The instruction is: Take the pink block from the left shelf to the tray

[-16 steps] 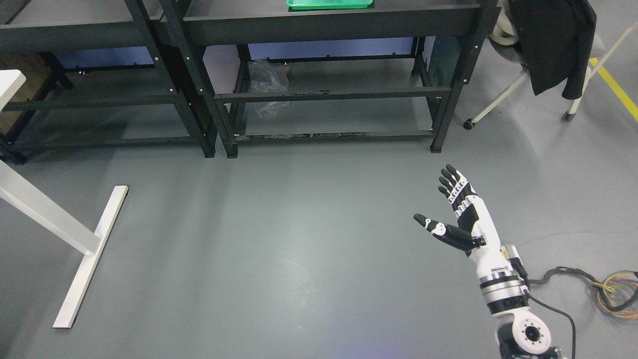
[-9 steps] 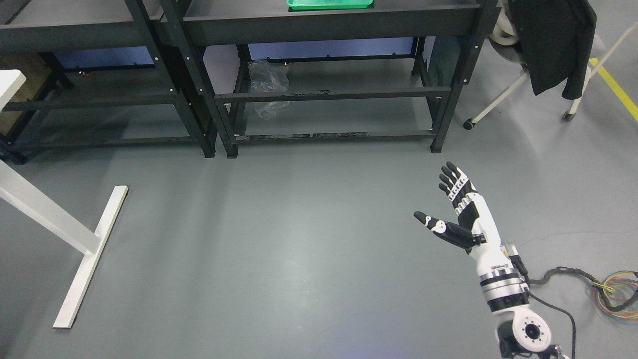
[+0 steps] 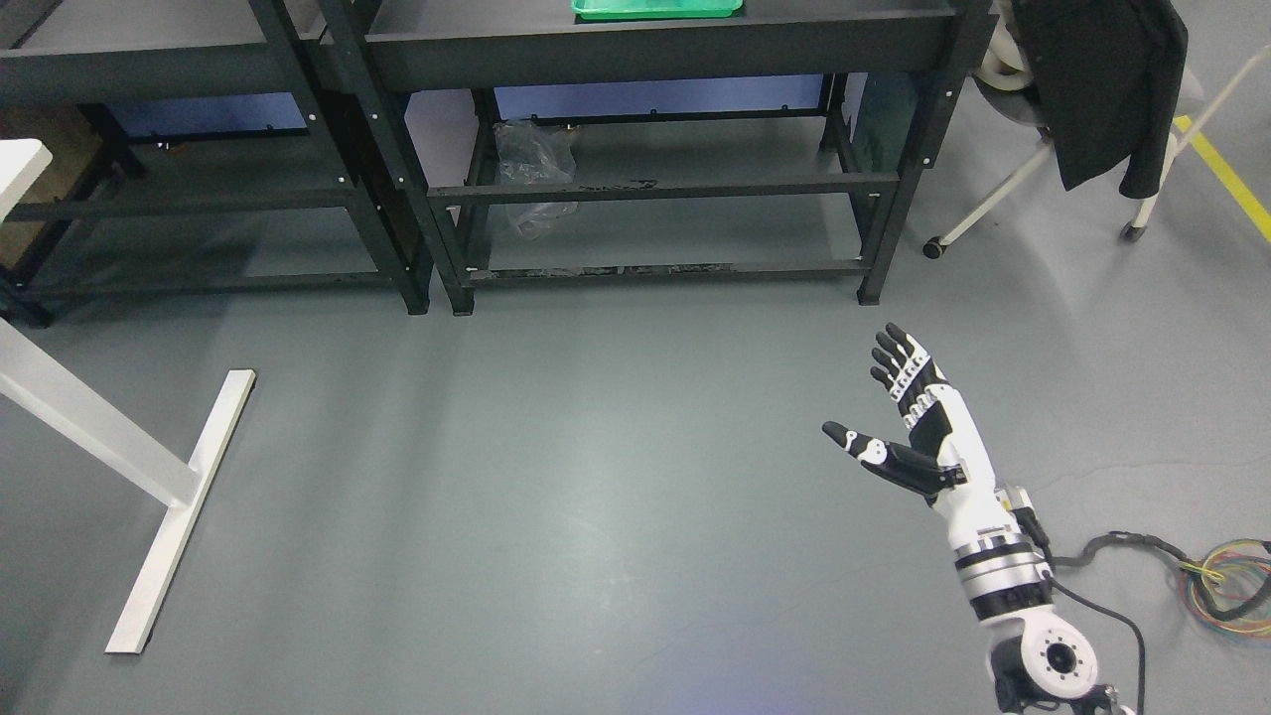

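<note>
My right hand is raised over the grey floor at the lower right, fingers straight and thumb spread, holding nothing. A green tray sits on top of the right black shelf at the picture's top edge, only its near rim showing. The left black shelf stands beside it at the upper left. No pink block shows in this view. My left arm is out of view.
A crumpled clear plastic bag lies on the right shelf's lower level. A white table leg and foot stand at the left. A chair with a black jacket stands at the upper right. Coloured cables lie on the floor at the right.
Nothing has moved.
</note>
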Controlling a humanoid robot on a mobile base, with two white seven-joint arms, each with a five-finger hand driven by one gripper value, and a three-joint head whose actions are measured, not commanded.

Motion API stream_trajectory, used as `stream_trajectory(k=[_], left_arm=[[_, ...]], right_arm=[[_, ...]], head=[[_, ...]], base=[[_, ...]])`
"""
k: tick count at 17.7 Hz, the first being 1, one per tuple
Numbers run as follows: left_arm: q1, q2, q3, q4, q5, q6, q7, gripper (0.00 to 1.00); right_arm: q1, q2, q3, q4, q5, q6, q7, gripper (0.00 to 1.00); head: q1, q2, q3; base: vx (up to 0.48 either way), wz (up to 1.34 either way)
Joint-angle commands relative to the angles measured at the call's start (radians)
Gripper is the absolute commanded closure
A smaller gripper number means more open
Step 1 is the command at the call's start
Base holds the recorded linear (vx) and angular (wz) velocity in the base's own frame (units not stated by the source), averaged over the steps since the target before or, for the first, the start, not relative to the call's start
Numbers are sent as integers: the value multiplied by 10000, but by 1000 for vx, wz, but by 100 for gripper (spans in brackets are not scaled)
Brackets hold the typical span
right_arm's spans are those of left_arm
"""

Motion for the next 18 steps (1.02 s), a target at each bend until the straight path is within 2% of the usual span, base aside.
stream_trajectory(k=[1, 3, 5, 8, 11, 13, 16, 18], left_arm=[[-291, 175, 0, -175, 0, -6, 5, 0], [-291, 175, 0, -175, 0, -6, 5, 0], [-291, 175, 0, -175, 0, -6, 5, 0], [-291, 175, 0, -175, 0, -6, 5, 0], [-291, 175, 0, -175, 0, -6, 5, 0], [-307, 175, 0, -175, 0, -6, 5, 0], [-307, 175, 0, -175, 0, -6, 5, 0], [-291, 175, 0, -175, 0, -6, 5, 0]], right_arm=[[5, -175, -107, 14, 1, 42, -89, 0], [5, -175, -92, 14, 307, -19, -654, 0], [5, -175, -122, 14, 1330, -80, -1085, 1], [-301, -175, -153, 14, 4073, -96, -1896, 1], [-639, -175, -77, 14, 7583, -96, -3078, 1], [-746, -175, -61, -17, 8968, -218, -3219, 1], [-824, -246, -61, -32, 10169, -662, -3311, 1], [-824, -307, -46, -32, 10097, -679, -3357, 1]], head=[[0, 0, 0], [0, 0, 0], [0, 0, 0], [0, 0, 0], [0, 0, 0], [0, 0, 0], [0, 0, 0], [0, 0, 0]], base=[[0, 0], [0, 0], [0, 0], [0, 0], [0, 0], [0, 0], [10, 1], [62, 53]])
